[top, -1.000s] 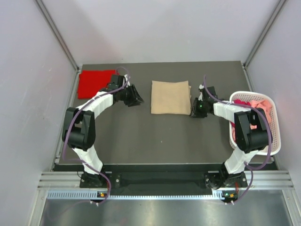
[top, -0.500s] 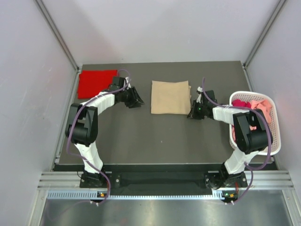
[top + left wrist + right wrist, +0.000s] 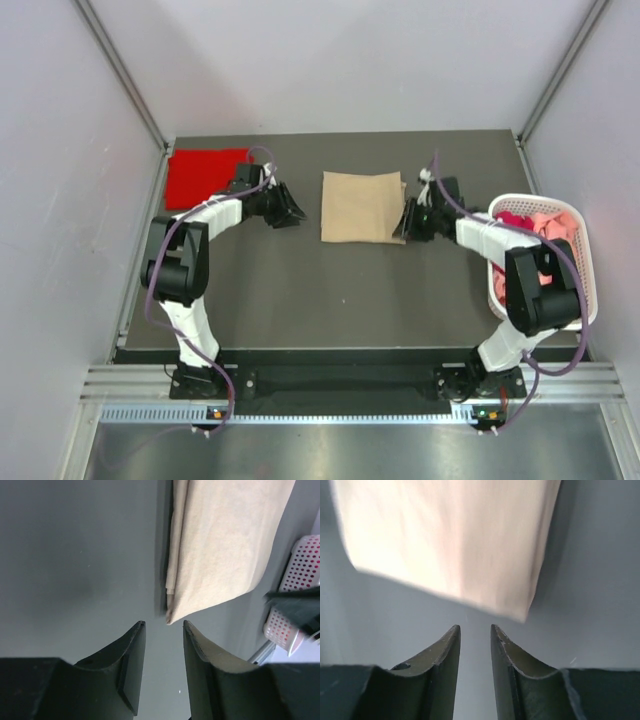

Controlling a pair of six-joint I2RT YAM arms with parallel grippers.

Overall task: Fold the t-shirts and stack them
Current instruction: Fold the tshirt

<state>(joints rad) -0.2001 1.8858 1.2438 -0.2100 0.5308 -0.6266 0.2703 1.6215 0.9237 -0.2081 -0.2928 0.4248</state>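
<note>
A folded tan t-shirt (image 3: pixel 362 207) lies flat at the table's middle back. A folded red t-shirt (image 3: pixel 205 177) lies at the back left corner. My left gripper (image 3: pixel 297 213) is low over the table just left of the tan shirt, jaws a little apart and empty. In the left wrist view (image 3: pixel 162 625) its tips point at the tan shirt's (image 3: pixel 225 545) near corner. My right gripper (image 3: pixel 404 224) is at the tan shirt's right edge, jaws a little apart and empty. In the right wrist view (image 3: pixel 475 627) its tips sit just short of the shirt's (image 3: pixel 450 535) edge.
A white slotted basket (image 3: pixel 520 198) stands at the right edge, holding crumpled pink cloth (image 3: pixel 555 222) and red cloth (image 3: pixel 512 218). It also shows in the left wrist view (image 3: pixel 300 570). The dark table (image 3: pixel 330 300) is walled on three sides.
My right gripper has moved a little back and left, up to the tan shirt's right edge. My left gripper has barely moved.
</note>
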